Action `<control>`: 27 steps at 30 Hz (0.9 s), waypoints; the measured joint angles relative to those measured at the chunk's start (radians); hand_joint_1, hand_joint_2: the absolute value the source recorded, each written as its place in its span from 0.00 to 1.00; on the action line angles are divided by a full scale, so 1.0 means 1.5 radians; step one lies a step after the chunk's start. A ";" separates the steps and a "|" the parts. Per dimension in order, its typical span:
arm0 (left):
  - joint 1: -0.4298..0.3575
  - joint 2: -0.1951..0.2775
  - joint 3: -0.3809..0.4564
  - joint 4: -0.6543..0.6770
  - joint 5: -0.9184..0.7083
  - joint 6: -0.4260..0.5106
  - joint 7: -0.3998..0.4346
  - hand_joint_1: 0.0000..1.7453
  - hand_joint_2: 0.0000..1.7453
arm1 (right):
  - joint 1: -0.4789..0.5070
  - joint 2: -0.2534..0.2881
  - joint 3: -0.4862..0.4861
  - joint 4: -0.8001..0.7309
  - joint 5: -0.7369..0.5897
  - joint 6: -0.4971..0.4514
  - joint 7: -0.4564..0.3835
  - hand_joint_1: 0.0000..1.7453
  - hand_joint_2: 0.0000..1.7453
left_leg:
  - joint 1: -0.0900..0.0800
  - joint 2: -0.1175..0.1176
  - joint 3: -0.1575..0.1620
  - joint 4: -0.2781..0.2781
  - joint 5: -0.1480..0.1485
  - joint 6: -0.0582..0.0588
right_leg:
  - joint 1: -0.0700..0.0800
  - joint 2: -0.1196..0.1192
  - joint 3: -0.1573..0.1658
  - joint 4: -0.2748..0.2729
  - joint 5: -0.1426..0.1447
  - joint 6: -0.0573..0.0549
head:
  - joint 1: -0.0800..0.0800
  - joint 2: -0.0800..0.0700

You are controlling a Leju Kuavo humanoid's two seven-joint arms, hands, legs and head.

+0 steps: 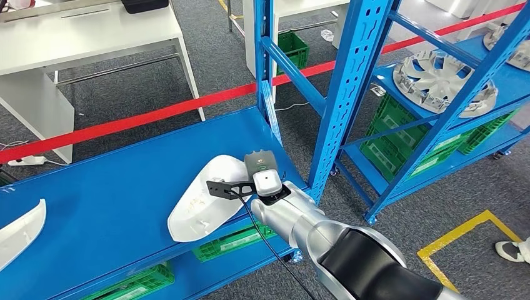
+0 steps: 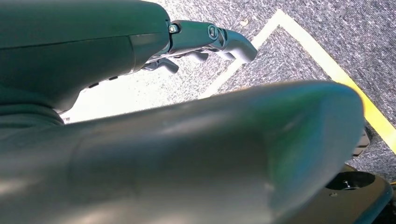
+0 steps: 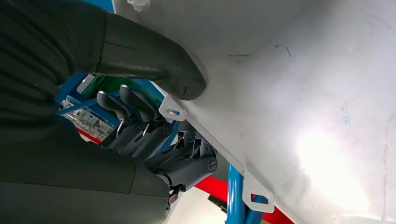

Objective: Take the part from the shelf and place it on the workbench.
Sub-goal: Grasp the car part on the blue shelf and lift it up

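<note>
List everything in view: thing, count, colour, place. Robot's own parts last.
part: one, white, on the blue shelf, front edge, gripped by the right hand
second part: one, white, far left of the same shelf
shelf: one, blue, in front of the robot
wheel cover: one whole, silver, on the rack to the right
crates: several, green, on lower shelves
tape: one strip, red, strung behind the shelf
tables: two, white, behind the shelf
floor marking: yellow, on grey carpet
shoe: white, a person's, right edge
right hand: holds the part's edge
left hand: hangs over the floor, holding nothing
</note>
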 joint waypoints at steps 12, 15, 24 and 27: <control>0.001 0.001 0.000 0.000 0.005 0.000 0.000 0.00 0.00 | 0.003 0.000 -0.001 0.000 0.007 -0.006 0.000 1.00 1.00 | 0.000 0.000 0.000 0.000 0.000 0.000 | 0.000 0.000 0.000 0.000 0.000 0.000 | 0.000 0.000; 0.001 0.001 0.000 0.000 0.005 0.000 0.000 0.00 0.00 | 0.003 0.000 -0.001 0.000 0.007 -0.006 0.000 1.00 1.00 | 0.000 0.000 0.000 0.000 0.000 0.000 | 0.000 0.000 0.000 0.000 0.000 0.000 | 0.000 0.000; 0.001 0.001 0.001 0.001 0.005 0.000 -0.027 0.00 0.25 | -0.006 -0.002 -0.004 0.000 0.015 -0.011 0.018 1.00 1.00 | 0.000 0.000 0.000 0.000 0.000 0.000 | 0.000 0.000 0.000 0.000 0.000 0.000 | 0.000 0.000; 0.001 0.001 0.001 0.001 0.002 0.000 -0.034 0.00 0.25 | -0.032 -0.010 -0.008 0.000 0.021 -0.016 0.037 1.00 1.00 | 0.000 0.000 -0.001 0.000 0.000 0.000 | 0.000 0.000 0.000 0.000 0.000 0.000 | 0.000 0.000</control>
